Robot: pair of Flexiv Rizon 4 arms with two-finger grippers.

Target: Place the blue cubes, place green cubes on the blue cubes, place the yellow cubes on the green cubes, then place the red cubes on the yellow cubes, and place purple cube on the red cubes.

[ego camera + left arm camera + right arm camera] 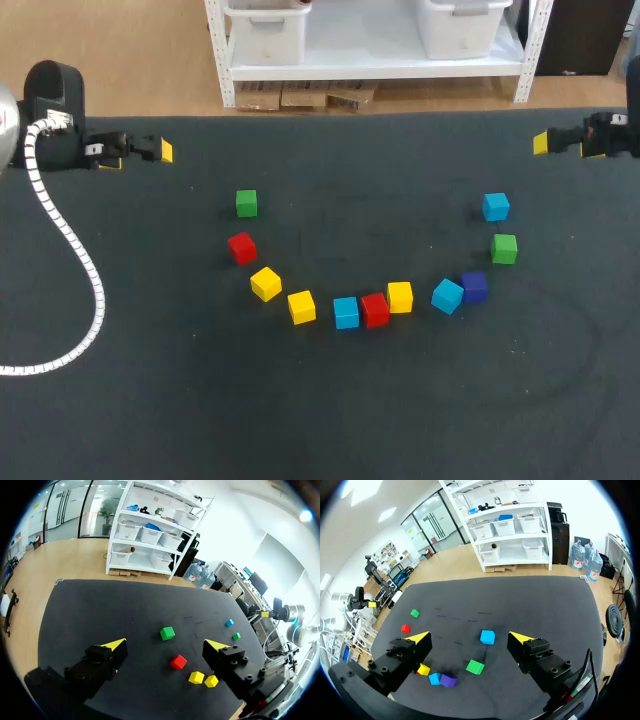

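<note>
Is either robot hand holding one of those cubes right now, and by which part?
Nothing is held. The left gripper and the right gripper both stand open and empty, well away from the cubes.

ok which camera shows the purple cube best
The right wrist view: the purple cube lies nearest there, beside a blue cube. The head view shows it farther off, next to that blue cube. The left wrist view does not show it.

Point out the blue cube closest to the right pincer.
The blue cube at the arc's right end, next to a green cube; the other two lie farther along the arc.
</note>
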